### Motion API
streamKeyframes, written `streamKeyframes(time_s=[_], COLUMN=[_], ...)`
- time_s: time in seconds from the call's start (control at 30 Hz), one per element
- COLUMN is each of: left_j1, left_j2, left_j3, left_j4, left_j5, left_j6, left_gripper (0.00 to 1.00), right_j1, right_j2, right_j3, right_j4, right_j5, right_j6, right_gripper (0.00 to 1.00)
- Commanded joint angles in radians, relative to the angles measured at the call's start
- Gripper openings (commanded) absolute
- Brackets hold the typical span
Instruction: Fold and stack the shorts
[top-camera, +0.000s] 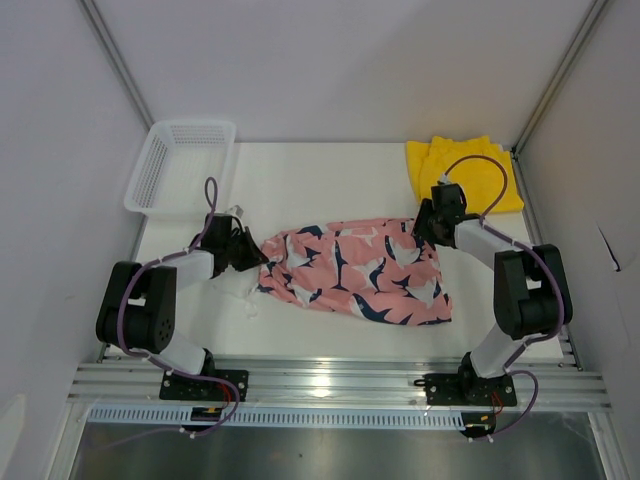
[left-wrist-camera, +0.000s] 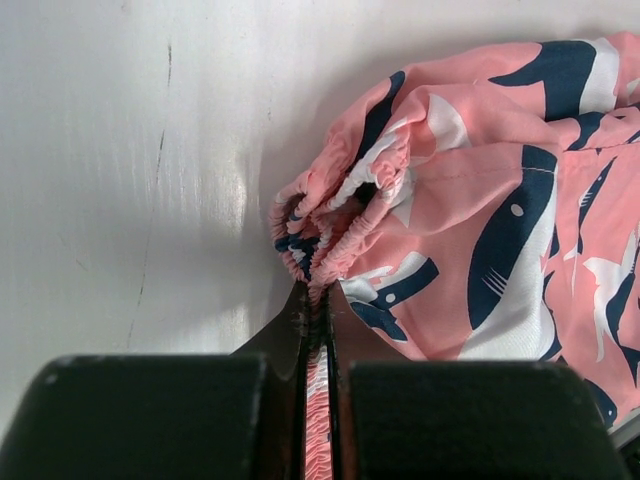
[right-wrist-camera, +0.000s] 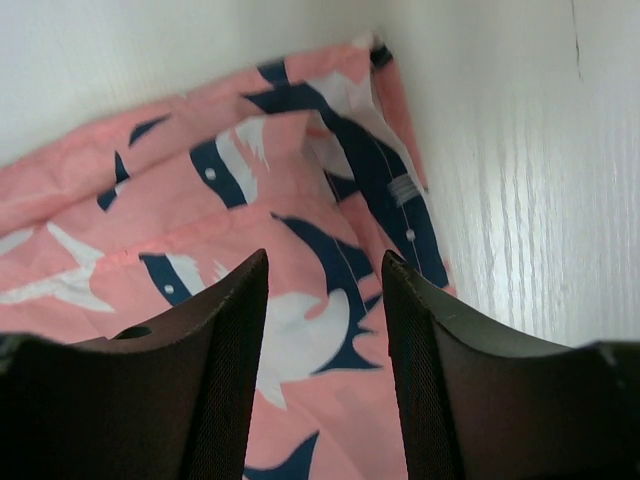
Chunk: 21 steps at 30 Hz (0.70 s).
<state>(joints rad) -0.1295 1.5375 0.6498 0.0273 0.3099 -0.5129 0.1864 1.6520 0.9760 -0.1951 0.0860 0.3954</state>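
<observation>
**Pink shorts caught at the waistband, right gripper poised over the far corner**

Pink shorts (top-camera: 355, 272) with the navy-and-white print lie spread across the middle of the table (top-camera: 320, 180), waistband to the left and legs to the right. The yellow shorts (top-camera: 465, 172) sit at the far right corner, apart from them and looking already folded, so I'd say the pink pair is the one being folded now.

The left gripper (left-wrist-camera: 316, 320) is clamped tight on the gathered elastic waistband, and a strip of it shows squeezed between the jaws. The right gripper (right-wrist-camera: 325, 270) has its jaws apart with nothing between them. It hangs over the pink cloth near the far right corner, and I can't tell whether the tips touch the fabric.

To my eye, the next move asks the right gripper to settle on that corner and close on it. The two arms can then carry one end over the other without the cloth bunching.

The left arm is tucked low, elbow back by its base and forearm running out flat toward the waistband. The right arm stands taller, elbow at the near right and forearm reaching in between the two pairs, wrist tipped down. A white mesh basket (top-camera: 180, 165) sits at the far left.
</observation>
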Motion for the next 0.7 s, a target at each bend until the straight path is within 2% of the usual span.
streamKeyframes(time_s=[0.0, 0.23, 0.33, 0.5, 0.6, 0.67], left_j1=[-0.007, -0.007, -0.007, -0.007, -0.005, -0.005], left_j2=[-0.002, 0.007, 0.007, 0.007, 0.004, 0.003], left_j3=[-0.013, -0.01, -0.009, -0.01, -0.013, -0.016], left_j4=[0.028, 0.028, 0.028, 0.026, 0.029, 0.033], left_j5=[0.024, 0.032, 0.032, 0.034, 0.04, 0.04], left_j6=[0.034, 0.036, 0.036, 0.034, 0.033, 0.031], left_gripper=[0.0, 0.0, 0.0, 0.0, 0.0, 0.0], right_j1=[-0.014, -0.028, -0.031, -0.042, -0.056, -0.074], right_j2=[0.058, 0.17, 0.196, 0.201, 0.209, 0.21], right_j3=[0.085, 0.154, 0.177, 0.179, 0.19, 0.197], right_j4=[0.071, 0.092, 0.083, 0.079, 0.069, 0.059], right_j5=[-0.006, -0.061, -0.065, -0.074, -0.074, -0.074], right_j6=[-0.056, -0.073, -0.073, -0.063, -0.053, -0.041], right_gripper=[0.51, 0.5, 0.44, 0.21, 0.01, 0.0])
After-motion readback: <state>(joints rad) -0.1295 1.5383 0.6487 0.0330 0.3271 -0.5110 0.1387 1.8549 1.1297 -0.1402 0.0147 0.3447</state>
